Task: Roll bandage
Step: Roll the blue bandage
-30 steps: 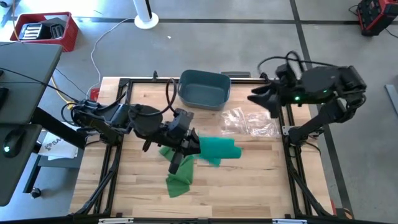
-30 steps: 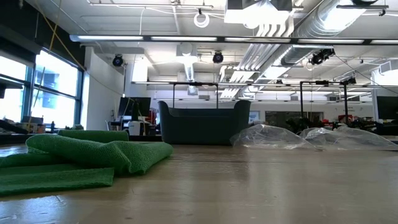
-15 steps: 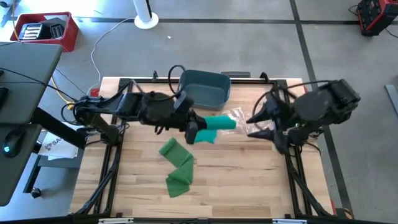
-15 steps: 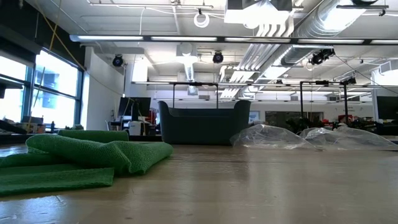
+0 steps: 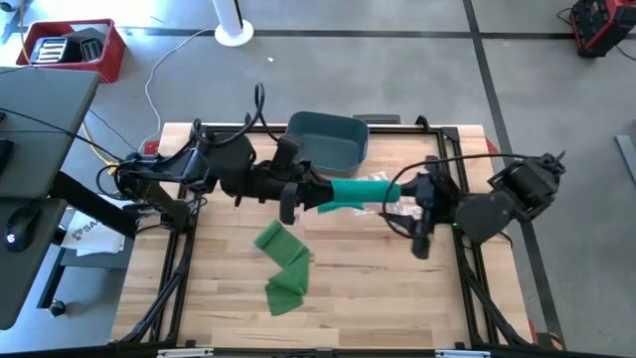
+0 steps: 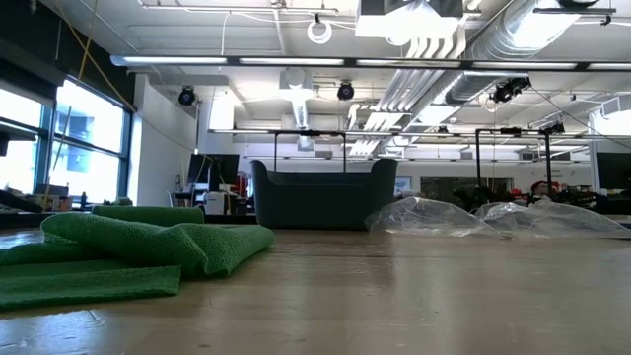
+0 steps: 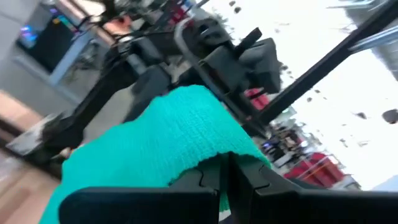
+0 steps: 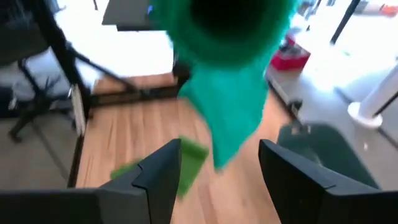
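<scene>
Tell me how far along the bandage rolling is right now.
Done: the left gripper has lifted the teal bandage off the table, its fingers shut on one end. In hand: the right gripper is open and lined up with the roll's other end, which shows hollow in the right wrist view. Left: a loose tail hangs from the roll, so winding looks unfinished.

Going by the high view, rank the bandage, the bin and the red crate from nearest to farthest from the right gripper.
1. Bandage: just beside the right gripper, toward table centre, held up by the left gripper.
2. Bin: at the table's far edge.
3. Red crate: on the floor, off the far left corner.
</scene>
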`<control>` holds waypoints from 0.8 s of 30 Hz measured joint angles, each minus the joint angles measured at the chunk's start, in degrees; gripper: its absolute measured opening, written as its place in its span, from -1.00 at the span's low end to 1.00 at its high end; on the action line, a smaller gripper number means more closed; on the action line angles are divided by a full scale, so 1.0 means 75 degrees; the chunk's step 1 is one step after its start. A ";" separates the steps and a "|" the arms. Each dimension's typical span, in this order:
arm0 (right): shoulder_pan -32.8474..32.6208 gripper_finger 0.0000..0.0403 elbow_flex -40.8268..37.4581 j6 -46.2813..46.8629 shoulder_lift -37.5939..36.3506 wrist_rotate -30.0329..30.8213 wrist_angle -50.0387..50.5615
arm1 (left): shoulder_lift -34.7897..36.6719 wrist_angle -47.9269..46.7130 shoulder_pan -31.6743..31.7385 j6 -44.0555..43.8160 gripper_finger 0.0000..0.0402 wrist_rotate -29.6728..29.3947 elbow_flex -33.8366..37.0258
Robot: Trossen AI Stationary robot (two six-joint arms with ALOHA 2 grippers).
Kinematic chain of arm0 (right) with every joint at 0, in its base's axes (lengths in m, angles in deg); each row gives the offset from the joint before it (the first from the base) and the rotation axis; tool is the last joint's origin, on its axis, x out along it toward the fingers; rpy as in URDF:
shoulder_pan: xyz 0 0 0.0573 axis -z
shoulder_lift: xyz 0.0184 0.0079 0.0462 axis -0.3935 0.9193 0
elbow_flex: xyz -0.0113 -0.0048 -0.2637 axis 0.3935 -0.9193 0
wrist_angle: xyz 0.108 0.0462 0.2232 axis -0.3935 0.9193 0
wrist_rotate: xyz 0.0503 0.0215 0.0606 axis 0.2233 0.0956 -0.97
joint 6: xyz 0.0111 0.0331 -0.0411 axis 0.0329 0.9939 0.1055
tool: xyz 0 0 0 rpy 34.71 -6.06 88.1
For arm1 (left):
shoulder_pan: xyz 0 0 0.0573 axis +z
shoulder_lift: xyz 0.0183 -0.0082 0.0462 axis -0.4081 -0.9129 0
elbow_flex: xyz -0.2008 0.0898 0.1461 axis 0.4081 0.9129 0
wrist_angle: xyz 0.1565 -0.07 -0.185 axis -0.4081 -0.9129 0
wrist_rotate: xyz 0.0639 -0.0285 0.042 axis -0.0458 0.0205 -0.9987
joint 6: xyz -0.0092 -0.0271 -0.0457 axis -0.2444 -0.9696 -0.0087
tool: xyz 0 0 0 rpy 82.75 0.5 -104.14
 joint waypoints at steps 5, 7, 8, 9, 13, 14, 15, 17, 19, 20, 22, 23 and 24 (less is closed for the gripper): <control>0.0006 0.04 -0.0222 -0.1529 -0.0006 0.0807 -0.2028 | -0.0003 0.0532 0.0003 0.0082 -1.00 0.0256 0.0000; 0.0082 0.04 -0.0234 -0.2275 -0.0001 0.1084 -0.2327 | -0.0003 0.0674 0.0013 0.0084 -1.00 0.0288 0.0000; 0.0151 0.04 -0.0237 -0.2578 0.0010 0.1179 -0.2424 | -0.0003 0.0743 0.0019 0.0087 -1.00 0.0309 0.0000; 0.0216 0.04 -0.0237 -0.2804 0.0013 0.1206 -0.2539 | -0.0006 0.0827 0.0017 0.0086 -1.00 0.0358 0.0000; 0.0445 -0.04 -0.0237 -0.3345 0.0015 0.0918 -0.3043 | -0.0006 0.1152 0.0020 0.0073 -1.00 0.0729 0.0000; 0.0471 -0.11 -0.0237 -0.3480 0.0015 0.0826 -0.3177 | -0.0006 0.1252 0.0020 0.0072 -1.00 0.0827 0.0000; 0.0484 -0.19 -0.0237 -0.3604 0.0015 0.0799 -0.3331 | -0.0006 0.1300 0.0020 0.0048 -1.00 0.0928 0.0000; 0.0484 -0.41 -0.0237 -0.3878 0.0017 0.0808 -0.3652 | -0.0006 0.1358 0.0017 -0.0074 -1.00 0.1143 0.0000; 0.0481 -0.70 -0.0237 -0.4320 0.0017 0.0962 -0.4015 | -0.0006 0.1360 0.0017 -0.0208 -1.00 0.1347 0.0000; 0.0481 -0.84 -0.0237 -0.4639 0.0014 0.1079 -0.4218 | -0.0006 0.1346 0.0017 -0.0259 -1.00 0.1460 0.0000; 0.0470 -0.94 -0.0237 -0.5441 0.0009 0.1322 -0.4661 | -0.0006 0.1179 0.0017 -0.0322 -1.00 0.1597 0.0000; 0.0444 -0.93 -0.0226 -0.5742 0.0009 0.1493 -0.4901 | -0.0006 0.1005 0.0017 -0.0341 -1.00 0.1591 0.0000; 0.0406 -0.93 -0.0172 -0.6027 0.0009 0.1656 -0.5032 | -0.0006 0.0782 0.0017 -0.0386 -1.00 0.1548 0.0000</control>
